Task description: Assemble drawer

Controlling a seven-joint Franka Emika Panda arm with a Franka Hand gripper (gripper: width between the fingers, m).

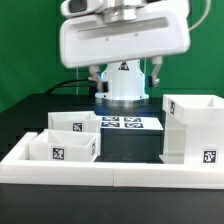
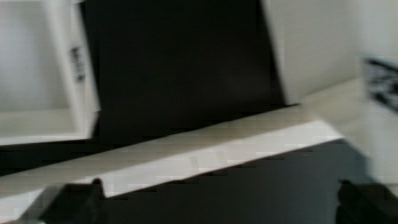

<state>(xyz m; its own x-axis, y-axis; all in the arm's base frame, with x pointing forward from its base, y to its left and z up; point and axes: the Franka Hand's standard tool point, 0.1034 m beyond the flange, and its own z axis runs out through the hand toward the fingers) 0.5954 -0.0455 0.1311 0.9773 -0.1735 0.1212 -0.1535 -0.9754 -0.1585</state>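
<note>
— White plastic housing stands on the exterior view's right. The rear tray and front tray sit together on the left, well apart from it, near the border wall. What should go first?

— A tray, I'd judge. The gripper hangs above the table, fingers spread, holding nothing. Come down squarely over one tray wall, pinch mid-wall and keep it level.

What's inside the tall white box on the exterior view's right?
The box housing shows only bare white inner walls through its open top; its own sides hide the floor.
</note>
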